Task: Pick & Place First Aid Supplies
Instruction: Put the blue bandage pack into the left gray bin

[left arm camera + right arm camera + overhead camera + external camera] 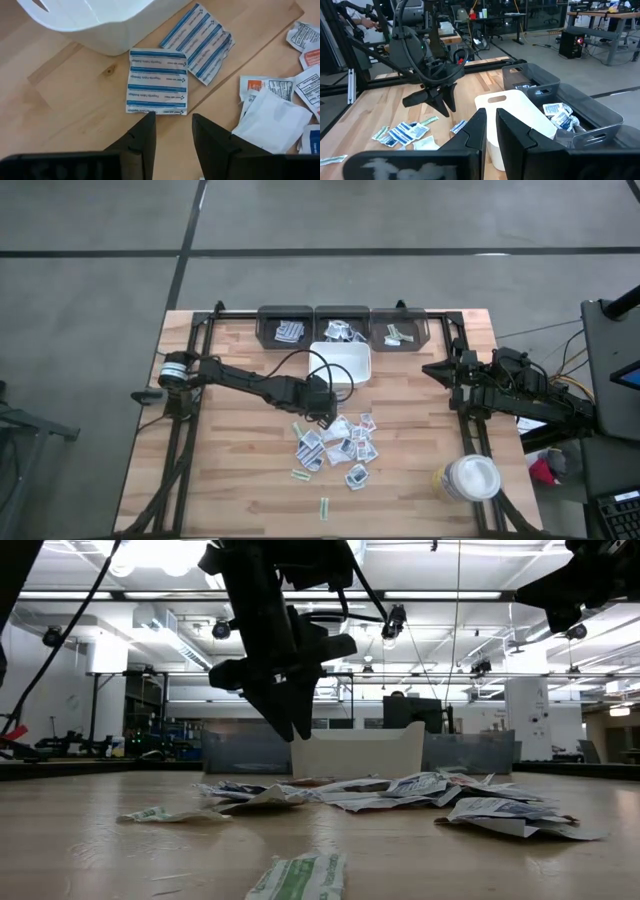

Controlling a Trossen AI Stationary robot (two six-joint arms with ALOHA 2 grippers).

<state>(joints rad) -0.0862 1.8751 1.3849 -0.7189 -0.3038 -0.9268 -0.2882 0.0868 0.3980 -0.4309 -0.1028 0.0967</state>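
The first aid supplies [338, 445] lie as a loose heap of small flat packets on the wooden table, in front of the white tray [345, 360]. My left gripper [172, 125] hovers open, pointing steeply down, just above a blue-striped packet [157, 80] that lies flat beside the tray's corner [100, 30]. A second blue-striped packet [200, 42] lies next to it. In the low view the left gripper's [298, 730] fingertips are clear of the table. My right gripper [491, 120] waits at the table's right side, shut and with nothing in it.
Three grey bins [342, 328] holding packets stand along the far edge behind the tray. A round white-lidded jar [468, 478] stands at the near right. Two narrow pale strips [300, 475] lie apart from the heap toward the near edge.
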